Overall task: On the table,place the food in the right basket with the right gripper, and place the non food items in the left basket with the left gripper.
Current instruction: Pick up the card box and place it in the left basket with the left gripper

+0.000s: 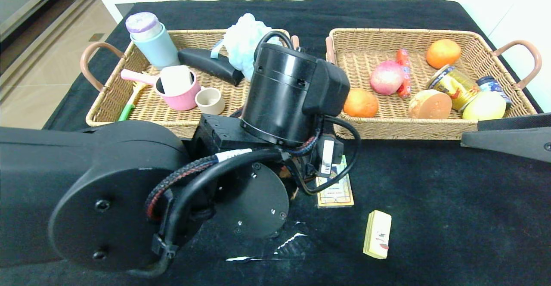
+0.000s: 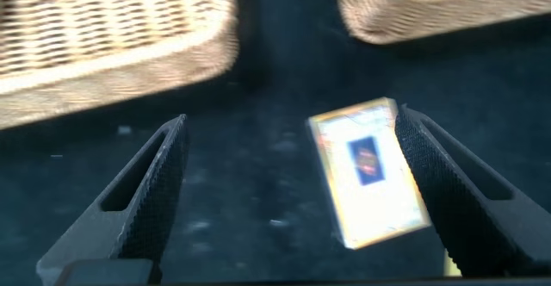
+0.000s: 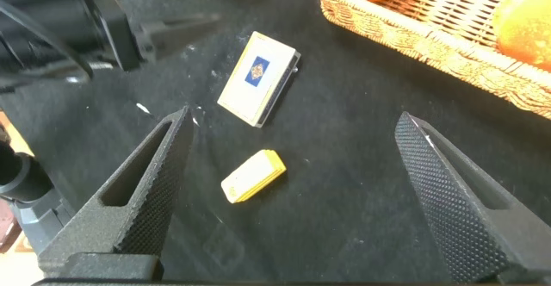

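Your card box and yellow block lie on the surface before the baskets. The left basket holds the pink saucepan; the right basket holds the peach and oranges. Your left tool stands wide open over the box, one finger beside it; the right tool hangs open, empty.

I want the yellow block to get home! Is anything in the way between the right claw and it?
Nothing visible blocks it. The open right gripper hangs over bare black table, with the yellow block lying between its fingers' spread. The card box lies apart, beyond it, by the left gripper.
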You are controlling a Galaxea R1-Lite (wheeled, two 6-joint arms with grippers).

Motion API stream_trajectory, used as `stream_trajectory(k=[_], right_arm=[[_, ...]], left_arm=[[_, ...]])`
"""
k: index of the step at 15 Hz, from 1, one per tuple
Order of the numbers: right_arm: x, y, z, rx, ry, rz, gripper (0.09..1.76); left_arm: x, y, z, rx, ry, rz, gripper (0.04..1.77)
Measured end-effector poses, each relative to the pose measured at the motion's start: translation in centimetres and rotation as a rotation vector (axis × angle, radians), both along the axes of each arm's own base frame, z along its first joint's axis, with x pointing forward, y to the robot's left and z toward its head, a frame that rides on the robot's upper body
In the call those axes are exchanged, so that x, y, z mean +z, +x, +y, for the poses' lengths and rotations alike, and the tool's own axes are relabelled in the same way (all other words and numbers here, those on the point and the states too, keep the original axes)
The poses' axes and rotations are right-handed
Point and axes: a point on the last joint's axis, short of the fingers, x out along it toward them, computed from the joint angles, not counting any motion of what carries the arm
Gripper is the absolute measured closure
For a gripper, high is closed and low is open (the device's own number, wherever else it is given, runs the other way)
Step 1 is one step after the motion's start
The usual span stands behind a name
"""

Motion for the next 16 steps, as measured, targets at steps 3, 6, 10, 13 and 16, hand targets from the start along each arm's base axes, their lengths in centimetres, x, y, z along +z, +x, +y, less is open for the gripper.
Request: stream_trajectory(k=[3, 6, 10, 13, 16], right_arm=[[-0.1, 0.1, 0.0, 0.001, -0.001, 0.004, 0.14], [-0.1, 0.2, 0.1, 0.002, -0.001, 0.008, 0.14], [-0.2, 0.4, 0.1, 0.004, -0.009, 0.007, 0.14], [-0.3, 0.5, 0.1, 0.003, -0.01, 0.011, 0.14], [-0.4, 0.5, 0.2, 0.007, -0.011, 0.016, 0.14]], left_arm=[[-0.5, -0.3, -1.1, -0.02, -0.005, 0.01, 0.09], [-1.1, -0.3, -2.2, -0.026, -0.02, 0.023, 0.09], [-2.5, 0.0, -3.6, 0.008, -0.022, 0.032, 0.09], [-3.6, 0.4, -4.3, 0.036, -0.02, 0.044, 0.09], [-4.1, 0.2, -4.9, 0.027, -0.019, 0.049, 0.09]])
